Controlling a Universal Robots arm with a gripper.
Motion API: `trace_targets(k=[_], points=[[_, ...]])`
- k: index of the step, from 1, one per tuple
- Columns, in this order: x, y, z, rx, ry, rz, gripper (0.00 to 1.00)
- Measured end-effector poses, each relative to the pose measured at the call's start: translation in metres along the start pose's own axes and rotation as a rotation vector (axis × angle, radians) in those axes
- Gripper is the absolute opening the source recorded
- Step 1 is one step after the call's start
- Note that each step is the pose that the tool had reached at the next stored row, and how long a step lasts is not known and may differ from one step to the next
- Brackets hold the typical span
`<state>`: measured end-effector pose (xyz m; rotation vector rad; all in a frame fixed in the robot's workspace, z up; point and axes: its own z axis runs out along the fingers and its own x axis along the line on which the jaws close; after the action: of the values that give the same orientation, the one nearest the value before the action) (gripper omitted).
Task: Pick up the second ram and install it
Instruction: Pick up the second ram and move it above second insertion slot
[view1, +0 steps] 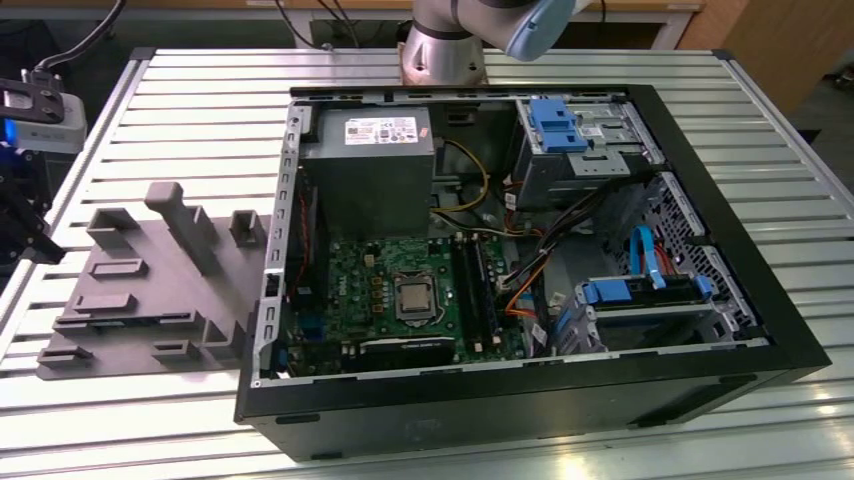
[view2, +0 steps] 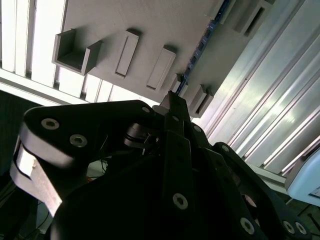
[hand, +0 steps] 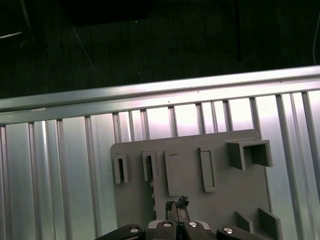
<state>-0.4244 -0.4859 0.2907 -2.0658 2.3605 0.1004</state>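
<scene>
The second ram (view2: 196, 57) is a thin dark stick standing on its edge in small holder blocks on the grey holder plate (hand: 220, 205). In the first wrist view the ram (hand: 149, 172) sits in the second small block from the plate's corner. My gripper (hand: 176, 203) hangs above the plate, apart from the ram and a little to one side of its line. Its fingertips (hand: 182, 202) are close together with nothing between them. In the second wrist view the gripper (view2: 172, 102) points near the ram's closer end. The holder plate (view1: 147, 290) lies at the exterior view's left.
The open computer case (view1: 747, 330) lies on the slatted metal table (view1: 187, 100), with the green motherboard (view1: 360, 290) and its long black slots (view1: 477, 290) inside. The arm's base (view1: 447, 50) stands behind it. My gripper hangs near the table's edge.
</scene>
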Motion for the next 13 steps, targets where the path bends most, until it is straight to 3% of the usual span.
trace_targets(k=[13], points=[[0.0001,-0.0001,0.0030,0.0000,0.0000,0.000,0.11]])
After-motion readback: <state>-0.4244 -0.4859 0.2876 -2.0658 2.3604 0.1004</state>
